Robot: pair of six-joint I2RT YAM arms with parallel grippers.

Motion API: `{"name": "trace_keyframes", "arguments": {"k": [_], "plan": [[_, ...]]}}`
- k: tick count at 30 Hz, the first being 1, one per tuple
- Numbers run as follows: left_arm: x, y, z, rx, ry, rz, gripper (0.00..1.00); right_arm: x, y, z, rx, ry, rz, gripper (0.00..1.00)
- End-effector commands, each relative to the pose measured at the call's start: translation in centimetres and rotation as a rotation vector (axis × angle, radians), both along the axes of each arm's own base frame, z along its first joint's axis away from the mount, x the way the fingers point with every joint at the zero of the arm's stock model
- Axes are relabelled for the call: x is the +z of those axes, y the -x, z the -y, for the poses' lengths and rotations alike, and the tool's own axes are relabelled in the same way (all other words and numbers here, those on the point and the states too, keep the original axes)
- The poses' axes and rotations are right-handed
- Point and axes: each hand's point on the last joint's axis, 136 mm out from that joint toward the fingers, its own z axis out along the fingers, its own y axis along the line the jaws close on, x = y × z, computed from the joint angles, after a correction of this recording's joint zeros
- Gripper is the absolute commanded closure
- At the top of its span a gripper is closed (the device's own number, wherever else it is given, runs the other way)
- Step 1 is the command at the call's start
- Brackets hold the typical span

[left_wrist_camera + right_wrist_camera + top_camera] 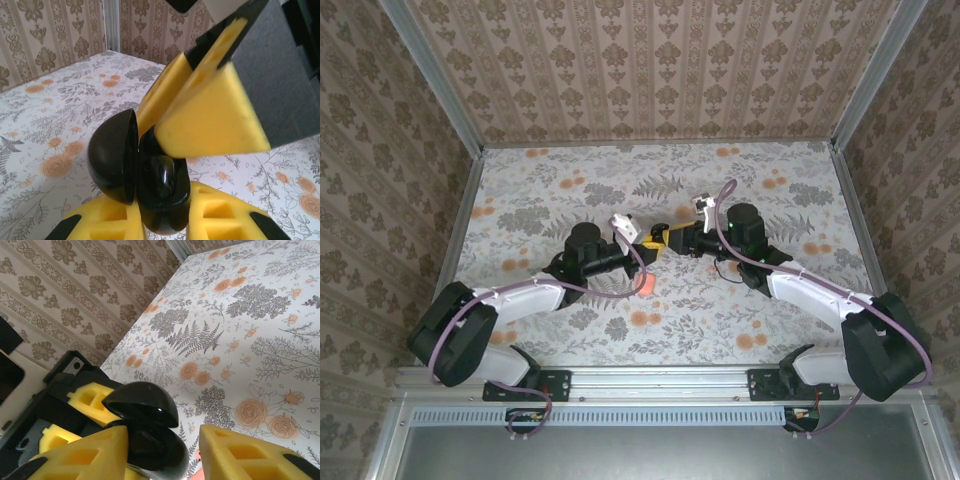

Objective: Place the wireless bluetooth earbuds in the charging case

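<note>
Two grippers sit nose to nose mid-table, and most of the contact zone is occluded.

Left gripper (162, 222): jaws clamped tight on a glossy black clamshell (161, 182), with its hinged lid swung open to one side. Its own camera catches just the pad tips, cut off by the bottom of the frame.

Right gripper (167, 452): jaws parted, with pads either side of the same shell. One pad is right beside it, but I can't tell if they touch. The other stands clear, with floral table in the gap. Nothing is clamped that I can see.

From the left wrist, the right gripper's fingers (210, 120) come in from above and cover the shell's upper rim. Inside the shell there is a shiny dark bulge; I can't tell what it is.

Charging case (645, 285): the black clamshell in the left gripper. A pink blob lies on the table (770, 300), just on the near side of both grippers in the top view. The right wrist view has a pink sliver low between its pads, cut off.

Surface: pale cloth with grey ferns and orange flowers.

Enclosure: brown damask wallpaper (650, 70) on three sides, with aluminium posts (435, 75) at the back corners.
</note>
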Motion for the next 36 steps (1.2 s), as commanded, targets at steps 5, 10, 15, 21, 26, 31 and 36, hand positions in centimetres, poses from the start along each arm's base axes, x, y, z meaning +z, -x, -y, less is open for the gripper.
{"name": "trace_keyframes", "arguments": {"k": [5,10,15,21,26,31,36], "plan": [[3.6,0.6,0.3,-0.057,0.064,0.067,0.90,4.2,1.0,1.0,-0.003,-0.005,0.112,0.46],[3.9,1.4,0.3,-0.099,0.064,0.066,0.90,6.1,2.2,2.4,0.016,0.004,0.163,0.38],[4.2,2.6,0.3,-0.176,0.058,0.054,0.90,7.2,3.7,3.6,0.085,0.042,0.235,0.30],[4.6,3.6,0.3,-0.233,0.064,0.057,0.90,7.1,6.1,4.1,0.256,0.168,0.339,0.23],[5.0,4.2,0.3,-0.264,0.063,0.065,0.90,6.8,7.7,4.1,0.353,0.236,0.534,0.18],[5.3,4.7,0.1,-0.280,0.061,0.074,0.90,5.8,7.3,4.5,0.360,0.322,0.639,0.13],[5.4,5.0,-0.1,-0.286,0.061,0.079,0.90,4.7,6.9,4.0,0.410,0.346,0.611,0.13]]}}
